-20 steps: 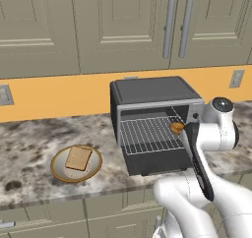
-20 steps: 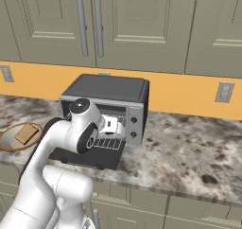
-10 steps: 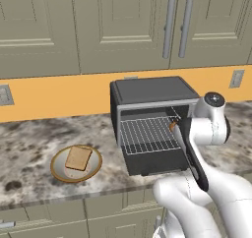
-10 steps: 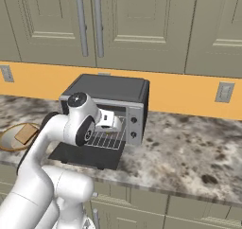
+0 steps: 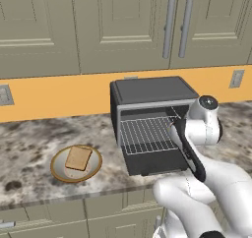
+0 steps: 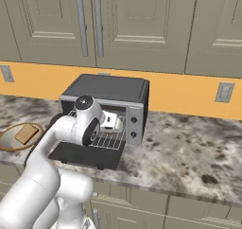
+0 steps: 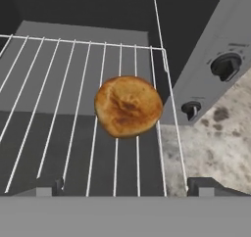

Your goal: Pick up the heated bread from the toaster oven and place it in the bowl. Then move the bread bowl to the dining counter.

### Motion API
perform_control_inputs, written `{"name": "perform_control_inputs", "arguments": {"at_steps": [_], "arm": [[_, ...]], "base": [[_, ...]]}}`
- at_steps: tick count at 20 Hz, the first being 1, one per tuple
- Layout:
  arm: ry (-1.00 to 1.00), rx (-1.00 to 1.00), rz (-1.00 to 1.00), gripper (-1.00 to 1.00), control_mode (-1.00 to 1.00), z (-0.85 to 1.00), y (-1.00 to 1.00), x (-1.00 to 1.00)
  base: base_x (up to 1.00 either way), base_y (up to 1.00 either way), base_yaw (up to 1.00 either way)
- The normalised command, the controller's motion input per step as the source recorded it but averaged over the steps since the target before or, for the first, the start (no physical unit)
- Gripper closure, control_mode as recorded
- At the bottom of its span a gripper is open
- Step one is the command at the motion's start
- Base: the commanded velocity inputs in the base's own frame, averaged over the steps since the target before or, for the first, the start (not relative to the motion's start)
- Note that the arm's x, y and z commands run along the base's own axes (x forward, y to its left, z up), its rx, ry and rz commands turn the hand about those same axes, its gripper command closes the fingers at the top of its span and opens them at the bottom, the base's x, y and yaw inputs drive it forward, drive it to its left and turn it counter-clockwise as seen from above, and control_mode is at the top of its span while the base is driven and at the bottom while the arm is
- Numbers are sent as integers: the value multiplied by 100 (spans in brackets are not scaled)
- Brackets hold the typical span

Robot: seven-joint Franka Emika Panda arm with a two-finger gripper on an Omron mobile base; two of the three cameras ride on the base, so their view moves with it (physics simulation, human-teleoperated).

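The heated bread (image 7: 128,106), a small round orange-brown bun, lies on the wire rack (image 7: 59,99) near its right side. The rack is pulled out of the toaster oven (image 5: 147,92), whose door hangs open. My gripper (image 7: 126,187) hovers just above and in front of the bread, open, with one fingertip on each side and nothing between them. From the right base view the gripper (image 6: 113,121) is at the mouth of the toaster oven (image 6: 106,88). The bowl (image 5: 55,167) sits on the worktop left of the oven. The dining counter is out of view.
A square toast slice (image 5: 78,157) lies in the bowl. The dropped oven door (image 5: 155,161) juts out toward the worktop's front edge. Two dark knobs (image 7: 224,65) sit on the oven's right face. Wall cabinets (image 5: 123,25) hang above, and stone worktop (image 6: 189,147) stretches to the right.
The arm has swung in toward the oven opening, carrying the hand over the rack. In the left base view the arm now hides the bread. The gripper stayed open.
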Motion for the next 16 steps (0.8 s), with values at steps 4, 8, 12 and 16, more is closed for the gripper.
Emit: {"name": "perform_control_inputs", "arguments": {"at_steps": [4,8,12,16], "arm": [[1,4,0,-100,-100,-7,0,33],[0,3,0,-100,-100,-15,0,30],[0,0,-2,-100,-100,-20,0,29],[3,0,-3,-100,-100,-28,0,23]], "base": [[0,0,0],[0,0,0],[0,0,0],[0,0,0]]}}
